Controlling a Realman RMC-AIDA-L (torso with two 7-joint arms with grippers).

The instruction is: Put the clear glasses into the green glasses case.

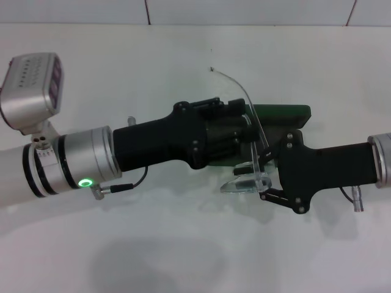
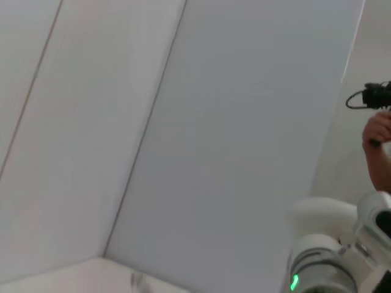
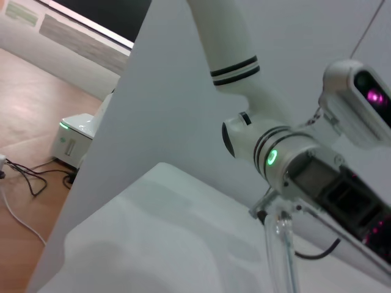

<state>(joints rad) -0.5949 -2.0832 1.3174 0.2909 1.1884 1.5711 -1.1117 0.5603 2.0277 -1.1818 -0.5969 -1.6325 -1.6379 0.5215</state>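
The glasses [image 1: 249,178] are grasped by the right claw [image 1: 264,177] above the worktop [image 1: 183,244], beside the case [image 1: 282,116]; the left claw's [image 1: 241,137] grip cannot be told.

Both arms have silvery-white sleeves ending in black gripper housings [image 1: 201,137] studded with small screws. The left wrist wears black bands, a green indicator light [image 1: 86,182], a thin black cable [image 1: 125,185] and a grey camera block [image 1: 33,91].

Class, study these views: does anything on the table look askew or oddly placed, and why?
Yes. The clear glasses sit at the right claw with one thin arm sticking out over the white table, unfolded. The green glasses case lies mostly hidden behind the left claw.
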